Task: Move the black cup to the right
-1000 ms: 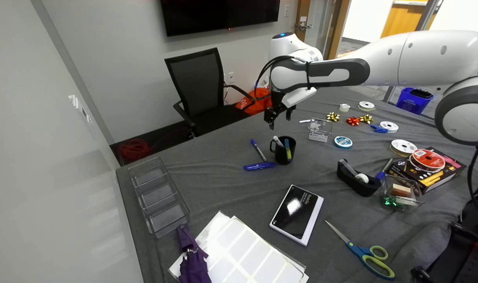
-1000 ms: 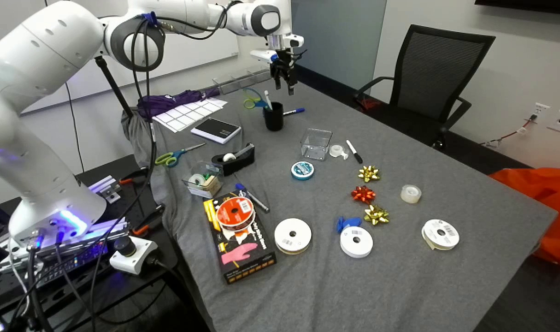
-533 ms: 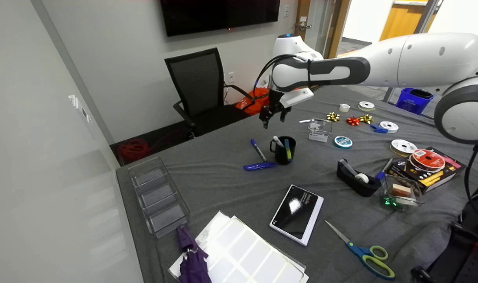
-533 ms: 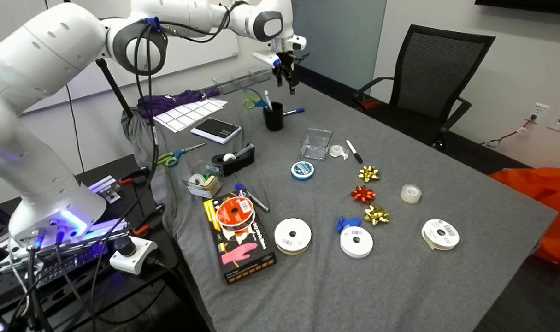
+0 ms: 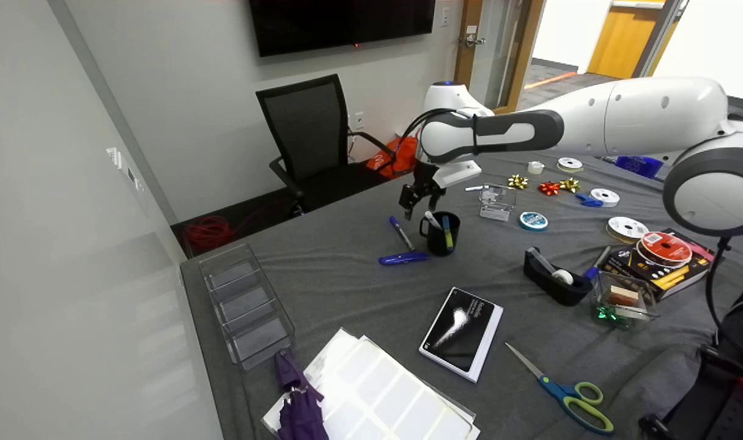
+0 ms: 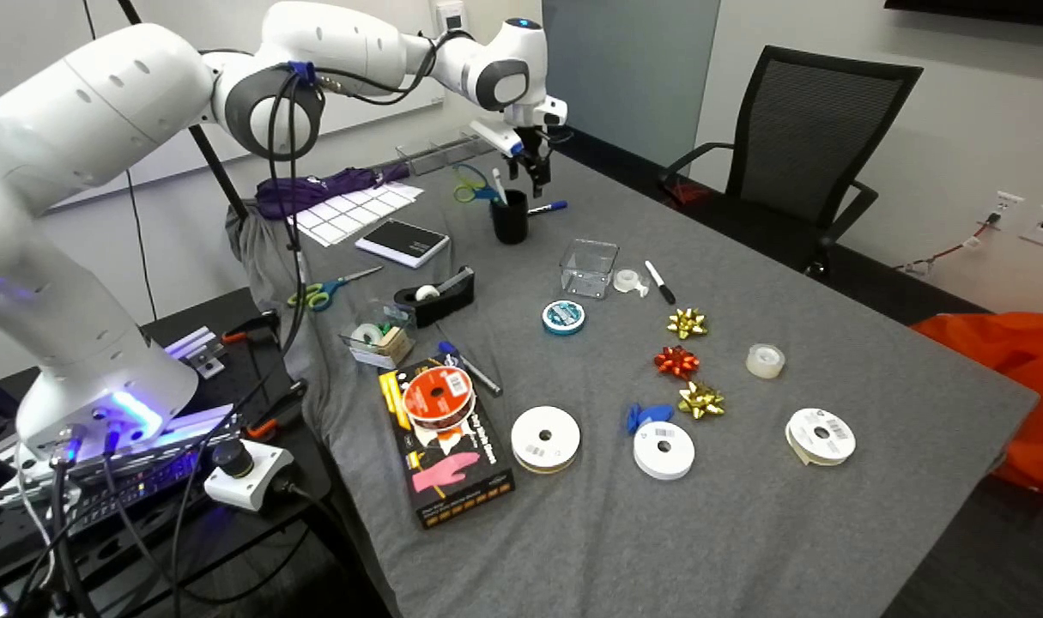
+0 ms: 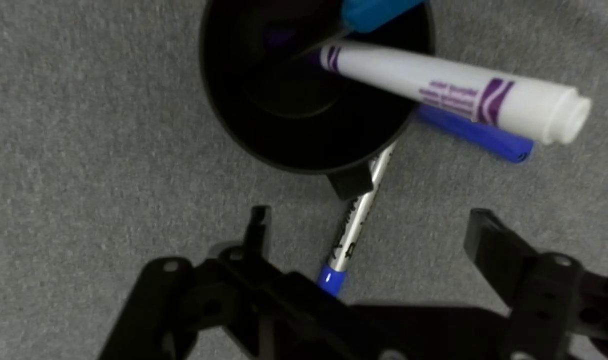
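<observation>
The black cup stands upright on the grey table, with a handle on one side. It also shows in an exterior view and at the top of the wrist view. It holds a white marker with purple print and a blue-handled item. My gripper is open and empty, above and beside the cup on its handle side; it also shows in an exterior view. In the wrist view the spread fingers lie below the cup's handle, apart from it.
A silver marker with blue ends lies under the handle and gripper. A blue object lies beside the cup. A clear box, a tape dispenser and a black notebook are nearby.
My gripper has come down and shifted a little to the left in an exterior view, nearer the cup's height on the handle side. The cup has not moved. The fingers stay open.
</observation>
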Tool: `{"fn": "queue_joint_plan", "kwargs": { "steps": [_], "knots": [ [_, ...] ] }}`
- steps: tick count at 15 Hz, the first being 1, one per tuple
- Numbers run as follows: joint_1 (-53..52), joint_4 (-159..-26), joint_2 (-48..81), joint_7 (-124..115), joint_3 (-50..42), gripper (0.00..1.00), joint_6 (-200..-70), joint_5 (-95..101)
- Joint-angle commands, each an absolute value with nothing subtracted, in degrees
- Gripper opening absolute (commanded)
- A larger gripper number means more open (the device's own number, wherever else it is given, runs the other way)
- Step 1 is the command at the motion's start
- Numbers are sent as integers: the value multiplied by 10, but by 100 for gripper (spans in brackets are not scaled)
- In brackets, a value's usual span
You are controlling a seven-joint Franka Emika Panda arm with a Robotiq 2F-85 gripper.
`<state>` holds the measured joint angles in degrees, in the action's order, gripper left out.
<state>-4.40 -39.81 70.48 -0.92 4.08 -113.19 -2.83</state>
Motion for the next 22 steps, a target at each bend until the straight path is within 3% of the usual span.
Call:
{"fn": "queue_joint_plan", "kwargs": {
  "steps": [1,9,10,11,20,22],
  "knots": [
    [-36,-408,713,31,60,100,-1141,-41],
    [-46,-413,731,43,51,100,-1136,-24],
    [-47,-413,733,43,49,75,-1136,-21],
    [-48,-412,734,42,49,74,-1136,-19],
    [-53,-406,740,27,41,9,-1131,0],
    [-53,-405,739,25,39,2,-1128,7]
  ]
}}
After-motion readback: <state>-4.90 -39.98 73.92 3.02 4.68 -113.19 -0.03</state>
